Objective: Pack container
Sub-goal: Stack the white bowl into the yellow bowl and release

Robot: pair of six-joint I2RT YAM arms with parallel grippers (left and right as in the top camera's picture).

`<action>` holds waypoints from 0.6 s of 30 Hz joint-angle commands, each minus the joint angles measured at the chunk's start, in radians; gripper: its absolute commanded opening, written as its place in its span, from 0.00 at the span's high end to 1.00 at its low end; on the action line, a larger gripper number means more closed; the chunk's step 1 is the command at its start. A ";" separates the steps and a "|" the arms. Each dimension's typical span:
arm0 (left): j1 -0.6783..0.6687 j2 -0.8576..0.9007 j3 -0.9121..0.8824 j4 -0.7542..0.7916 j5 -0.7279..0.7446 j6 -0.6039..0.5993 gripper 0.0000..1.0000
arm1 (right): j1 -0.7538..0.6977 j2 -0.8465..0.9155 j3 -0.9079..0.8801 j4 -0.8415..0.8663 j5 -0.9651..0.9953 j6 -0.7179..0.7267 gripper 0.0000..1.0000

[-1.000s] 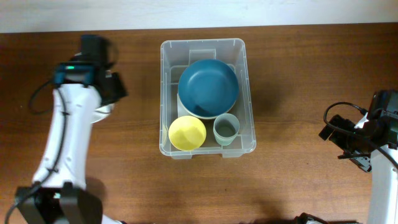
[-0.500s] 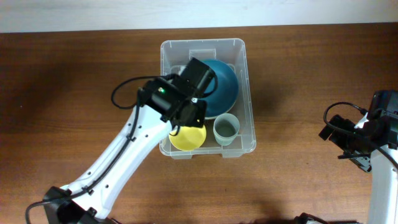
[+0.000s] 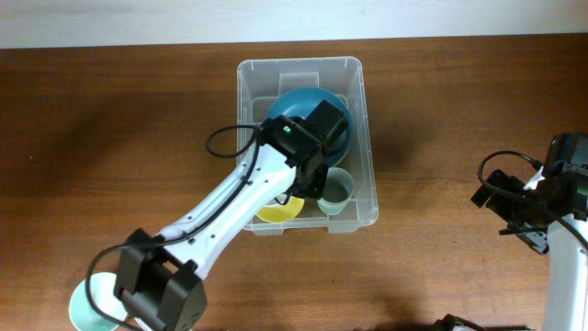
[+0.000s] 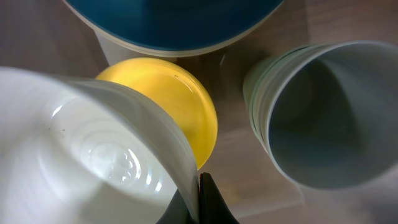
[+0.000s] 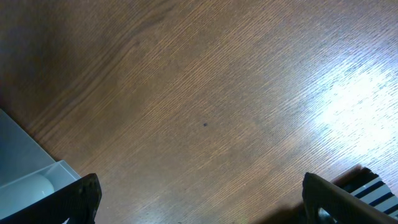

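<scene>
Three dishes [image 3: 303, 106] in one container [image 3: 299, 62]; left fingers [image 4: 208, 202] tight on white bowl [image 4: 93, 143], right fingers [image 5: 78, 198] wide.

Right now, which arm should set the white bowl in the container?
Left. The left gripper grips the white bowl by its rim over the container, above the yellow bowl; the right gripper hangs open over the table.

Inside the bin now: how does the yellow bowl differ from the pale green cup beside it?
The small yellow plastic bowl is shallow and wide; the pale green plastic cup is taller and deeper. The bowl sits at the near left corner of the clear plastic bin, the cup at the near right. Overhead, the left arm hides most of the bowl, not the cup. Both stand upright, mouths up.
</scene>
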 commanded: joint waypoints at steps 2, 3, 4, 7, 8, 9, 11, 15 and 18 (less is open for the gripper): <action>-0.004 0.015 0.009 0.002 0.022 -0.008 0.93 | -0.006 -0.001 -0.002 0.000 -0.006 -0.006 0.01; -0.004 0.015 0.009 0.002 0.021 -0.008 0.84 | -0.006 -0.001 -0.002 0.000 -0.006 -0.006 0.01; -0.004 0.015 0.010 0.002 0.021 -0.008 0.76 | -0.006 -0.001 -0.002 0.000 -0.006 -0.006 0.01; 0.000 0.012 0.013 -0.008 -0.001 0.010 0.57 | -0.006 -0.001 -0.002 0.000 -0.006 -0.006 0.01; 0.004 0.011 0.020 -0.019 -0.020 0.010 0.57 | -0.006 -0.001 -0.002 0.000 -0.006 -0.006 0.01; 0.012 0.007 0.032 -0.036 -0.043 0.010 0.57 | -0.006 -0.001 -0.002 0.000 -0.006 -0.006 0.01; 0.040 -0.010 0.076 -0.080 -0.093 0.002 0.57 | -0.006 -0.001 -0.002 0.000 -0.006 -0.006 0.01; 0.117 -0.082 0.162 -0.133 -0.157 -0.031 0.56 | -0.006 -0.001 -0.002 0.000 -0.006 -0.006 0.01; 0.235 -0.178 0.171 -0.142 -0.159 -0.151 0.34 | -0.006 -0.001 -0.002 0.000 -0.006 -0.006 0.01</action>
